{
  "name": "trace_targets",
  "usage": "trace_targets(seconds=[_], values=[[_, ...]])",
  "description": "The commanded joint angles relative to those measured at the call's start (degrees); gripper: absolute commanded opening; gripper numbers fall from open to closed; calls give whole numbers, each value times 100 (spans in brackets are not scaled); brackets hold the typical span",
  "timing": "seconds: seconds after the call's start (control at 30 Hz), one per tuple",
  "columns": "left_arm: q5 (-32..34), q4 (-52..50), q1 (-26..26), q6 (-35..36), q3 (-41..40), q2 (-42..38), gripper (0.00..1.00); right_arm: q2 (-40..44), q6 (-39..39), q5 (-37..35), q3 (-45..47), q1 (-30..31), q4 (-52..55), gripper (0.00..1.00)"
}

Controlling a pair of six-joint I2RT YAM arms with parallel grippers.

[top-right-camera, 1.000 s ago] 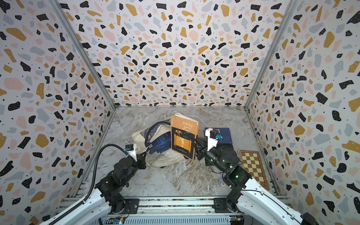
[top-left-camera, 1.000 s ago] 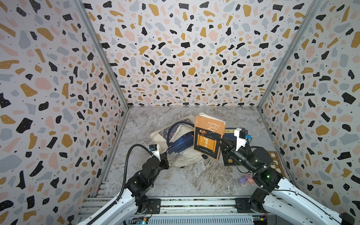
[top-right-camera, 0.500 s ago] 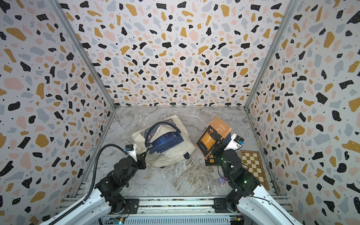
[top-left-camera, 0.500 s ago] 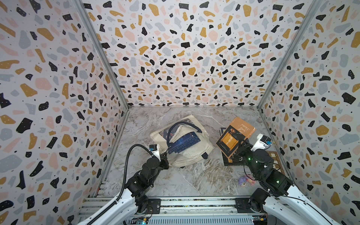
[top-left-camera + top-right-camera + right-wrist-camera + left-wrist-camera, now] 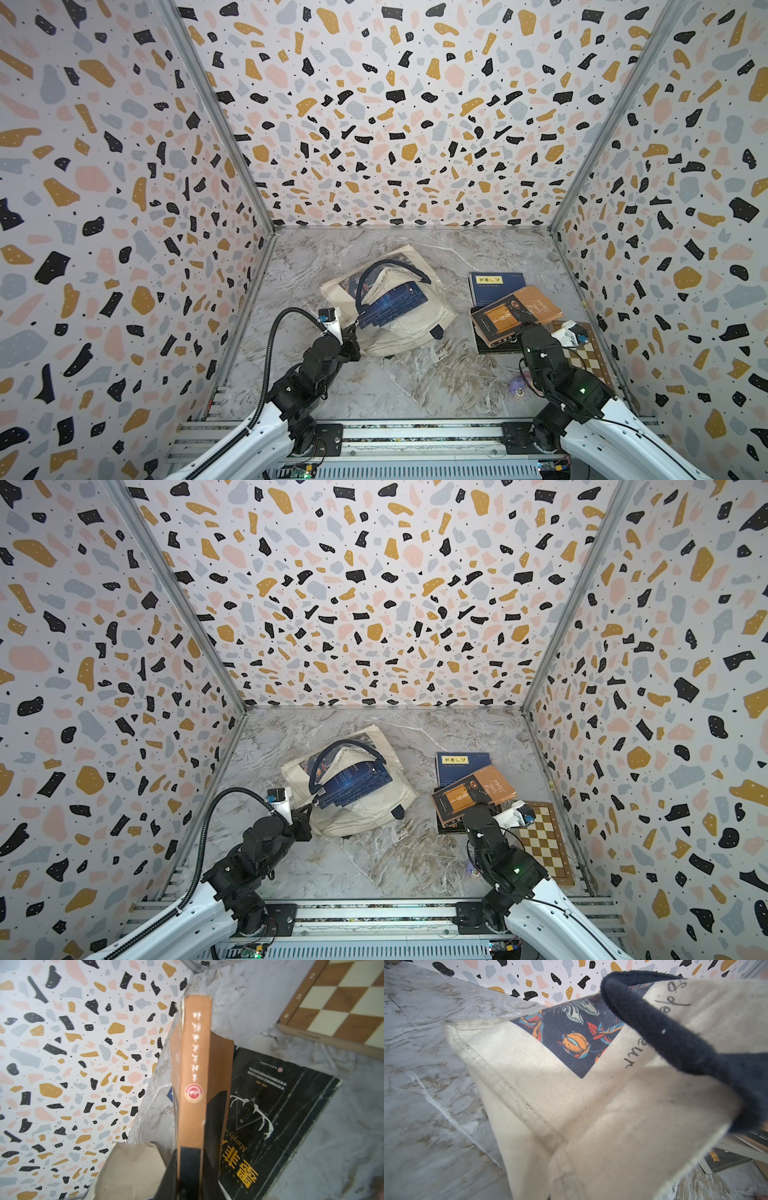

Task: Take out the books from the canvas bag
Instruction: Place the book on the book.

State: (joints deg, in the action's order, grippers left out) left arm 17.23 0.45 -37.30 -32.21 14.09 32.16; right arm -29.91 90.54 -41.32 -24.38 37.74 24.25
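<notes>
- Marble worktop (image 5: 415, 386), both arms reach in from the near rail.
- Left end effector (image 5: 348, 332) (image 5: 306, 812) is at the near-left edge of the canvas bag (image 5: 399, 332) (image 5: 365, 812) (image 5: 591, 1115). Jaws are closed and pinch the bag's fabric; the left wrist view is filled with raised cream cloth.
- Right end effector (image 5: 515, 332) (image 5: 478, 812) (image 5: 190, 1159) is clamped on the brown-orange book (image 5: 515, 311) (image 5: 473, 793) (image 5: 195, 1064). The dark jaws sit either side of its spine end in the right wrist view.
- Chessboard (image 5: 590, 361) (image 5: 544, 841) (image 5: 342, 1001) lies flat by the right wall, just beside the book pile.
- Black book (image 5: 492, 344) (image 5: 270, 1105) lies flat on the worktop, partly under the brown-orange book.
- The brown-orange book is tilted over the pile; can't tell if it touches the black one.
- The canvas bag lies slumped mid-worktop, left of the pile and apart from it. Its navy handle (image 5: 390, 266) (image 5: 675, 1043) arches up, flower print toward the left side.
- Patterned navy book (image 5: 392, 305) (image 5: 353, 785) sits in the bag's mouth, under the handle loop.
- Navy book with yellow label (image 5: 496, 286) (image 5: 463, 766) is farthest in the pile, flat, with its near end under the brown-orange book.
</notes>
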Motion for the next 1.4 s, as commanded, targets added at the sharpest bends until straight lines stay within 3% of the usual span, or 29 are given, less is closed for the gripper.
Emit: trace_targets(seconds=[0.0, 0.47, 0.93, 1.17, 1.27, 1.37], values=[[61, 91, -4, -14, 125, -20, 0, -70, 1083, -19, 63, -54, 55, 0], [54, 96, -2, -10, 134, -9, 0, -634, 2435, 255, 456, -295, 653, 0], [52, 88, -1, -5, 130, -2, 0, -1427, 1442, 1477, 777, -1340, -978, 0], [43, 96, 0, 4, 138, 27, 0, -1869, 1325, 1945, 695, -1696, -1124, 0], [43, 96, -2, 4, 140, 27, 0, -1879, 1326, 1978, 659, -1748, -1060, 7], [43, 113, -5, 4, 138, 61, 0, -1901, 1249, 2055, 604, -1796, -1016, 20]])
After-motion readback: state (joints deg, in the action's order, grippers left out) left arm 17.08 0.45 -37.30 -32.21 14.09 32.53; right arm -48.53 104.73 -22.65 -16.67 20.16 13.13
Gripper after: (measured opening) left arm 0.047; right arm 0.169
